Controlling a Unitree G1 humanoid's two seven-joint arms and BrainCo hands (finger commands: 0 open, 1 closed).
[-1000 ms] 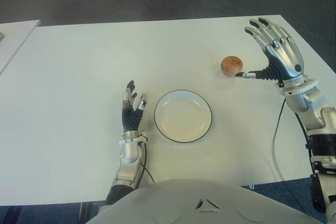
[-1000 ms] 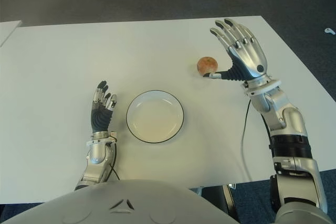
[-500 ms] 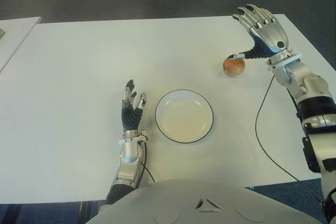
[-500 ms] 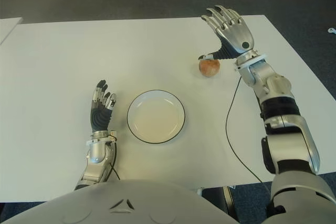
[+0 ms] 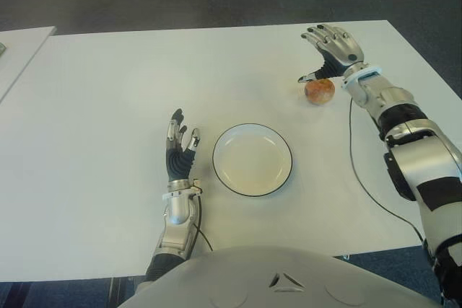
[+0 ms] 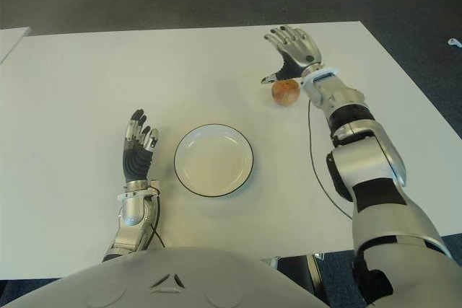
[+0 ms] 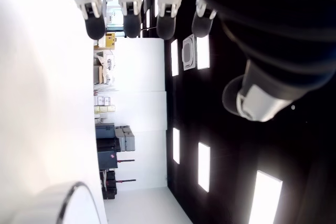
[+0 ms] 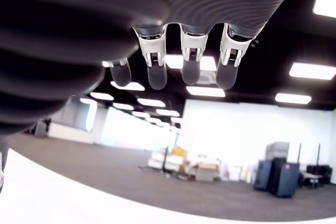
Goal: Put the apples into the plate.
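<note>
Apple (image 5: pixel 319 91): one, on the white counter (image 5: pixel 94 106), upper right of frame, well apart from the empty plate (image 5: pixel 252 159) at centre. Right hand (image 5: pixel 330 50) spread just above it, gripping nothing. Left hand (image 5: pixel 179 149) idle, fingers extended, left of the plate. Step: reach; next, close around the fruit.

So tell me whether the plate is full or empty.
Empty: the plate shows only its bare white inside; the apple sits on the table, beneath the right hand.

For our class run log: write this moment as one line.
right hand: open, above apple | apple: on table | plate: empty | left hand: open, left of plate
</note>
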